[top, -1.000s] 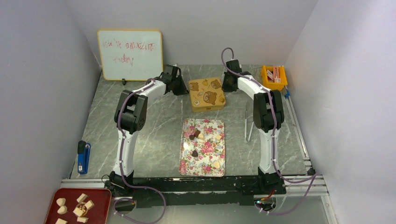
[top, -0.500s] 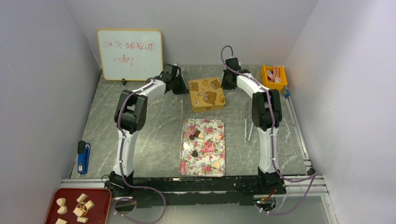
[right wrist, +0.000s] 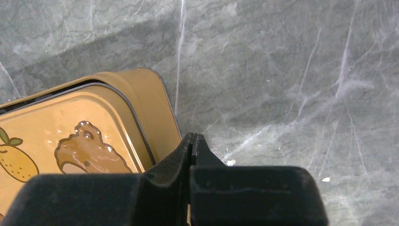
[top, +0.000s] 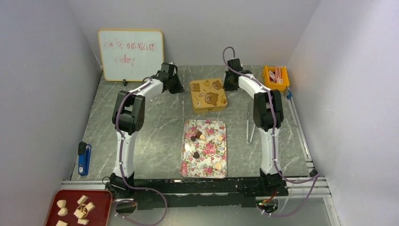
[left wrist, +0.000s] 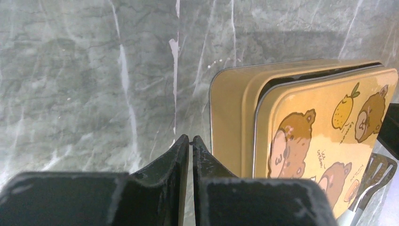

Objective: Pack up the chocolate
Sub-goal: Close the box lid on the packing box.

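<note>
Several small chocolates, dark brown [top: 196,154] and cream [top: 218,165], lie on a floral tray [top: 188,167] in the middle of the table. A yellow bear-print tin [top: 208,94] stands behind the tray, its lid on with a dark gap along one edge [left wrist: 301,77]. My left gripper [top: 179,88] is shut and empty, low over the table just left of the tin [left wrist: 235,122]; its tips [left wrist: 190,138] are apart from the tin. My right gripper [top: 228,86] is shut and empty beside the tin's right corner [right wrist: 150,108], its tips [right wrist: 194,136] close to the tin.
A whiteboard [top: 131,55] leans at the back left. An orange bin [top: 276,77] sits at the back right. Metal tongs [top: 249,123] lie right of the tray. A blue tool [top: 84,158] lies at the left edge. A red tray [top: 56,214] of beige chunks sits at the front left.
My left gripper has drawn back to the left, away from the tin's left side. The right gripper has shifted slightly beside the tin. The tin and tray have not moved.
</note>
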Motion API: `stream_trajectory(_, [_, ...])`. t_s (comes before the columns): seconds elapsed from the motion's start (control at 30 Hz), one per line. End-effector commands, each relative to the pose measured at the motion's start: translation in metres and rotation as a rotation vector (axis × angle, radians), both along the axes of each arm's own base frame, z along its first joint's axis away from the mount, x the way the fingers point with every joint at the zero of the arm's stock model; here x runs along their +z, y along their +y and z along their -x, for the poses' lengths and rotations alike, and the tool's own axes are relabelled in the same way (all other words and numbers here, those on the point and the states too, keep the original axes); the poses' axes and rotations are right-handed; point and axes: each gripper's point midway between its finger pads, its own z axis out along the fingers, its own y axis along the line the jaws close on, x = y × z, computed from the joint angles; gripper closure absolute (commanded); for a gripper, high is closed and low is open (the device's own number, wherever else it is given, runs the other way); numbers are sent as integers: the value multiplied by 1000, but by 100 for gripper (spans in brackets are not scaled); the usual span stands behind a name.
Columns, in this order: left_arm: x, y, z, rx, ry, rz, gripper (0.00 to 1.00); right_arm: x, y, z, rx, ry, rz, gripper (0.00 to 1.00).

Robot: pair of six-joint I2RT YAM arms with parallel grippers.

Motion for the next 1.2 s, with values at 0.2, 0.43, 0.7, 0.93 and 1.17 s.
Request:
stream_trajectory(0.2, [89,10,-7,6,-183,-33,87,17,-8,-12,-6,-41,3,100])
stream_trajectory(0.43, [111,5,-6,-36,-233,-45,86,16,-6,-10,0,-35,-5,100])
stream_trajectory(0.7, [122,-15,8,-130,-259,77,35,16,-6,-9,5,-34,-2,100])
stream_trajectory(0.93, [110,-35,7,-184,-221,186,31,18,-7,-10,10,-36,-3,100])
stream_trajectory(1.17, [81,-45,10,-214,-153,195,29,16,-14,-8,8,-32,0,100])
